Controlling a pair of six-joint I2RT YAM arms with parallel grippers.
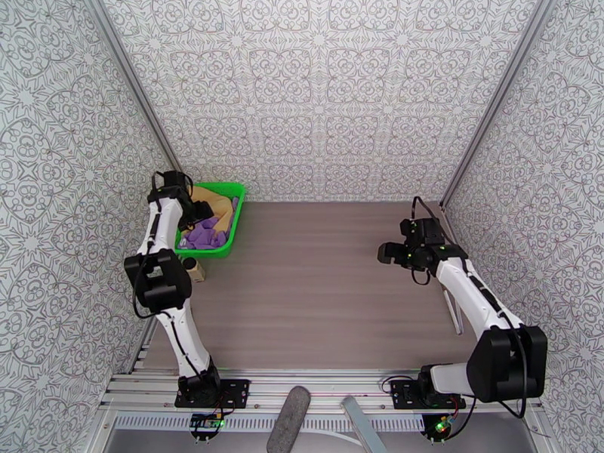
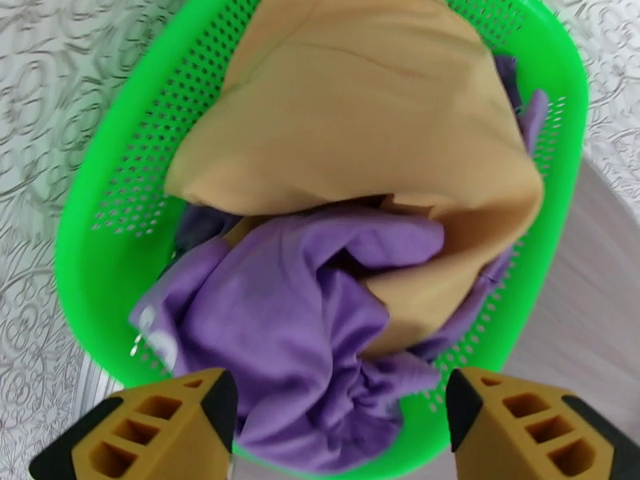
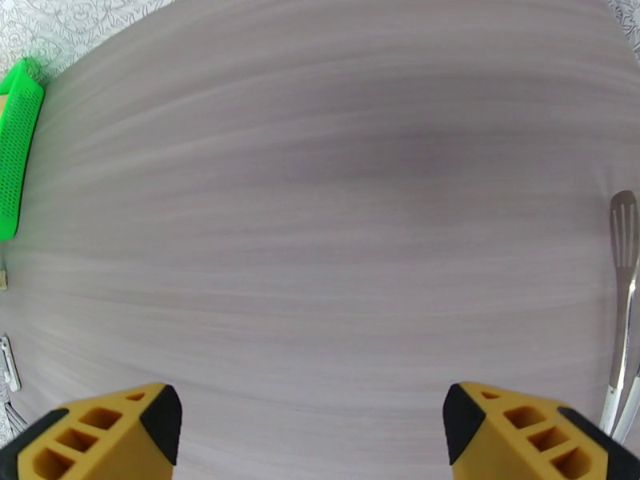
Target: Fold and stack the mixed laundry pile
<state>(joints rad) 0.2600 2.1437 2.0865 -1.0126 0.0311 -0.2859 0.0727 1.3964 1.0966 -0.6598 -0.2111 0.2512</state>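
Observation:
The mixed laundry pile lies in a green mesh basket [image 1: 235, 220] at the table's far left. A mustard-tan garment [image 2: 360, 114] covers the far part of the basket [image 2: 96, 234]. In front of it a crumpled purple T-shirt [image 2: 296, 314] carries a small white mark at its left edge. My left gripper [image 2: 342, 426] hovers just over the near rim, open, and the purple cloth spills between its fingers without being pinched. From above, the left gripper [image 1: 202, 213] sits over the tan garment [image 1: 219, 201] and purple T-shirt [image 1: 205, 237]. My right gripper [image 1: 386, 253] hangs open over bare table at the right.
A metal spatula [image 3: 622, 298] lies at the table's right edge, near the right arm [image 1: 455, 311]. A small brown object [image 1: 194, 269] sits just in front of the basket. The basket's end [image 3: 16, 146] appears at the left of the right wrist view.

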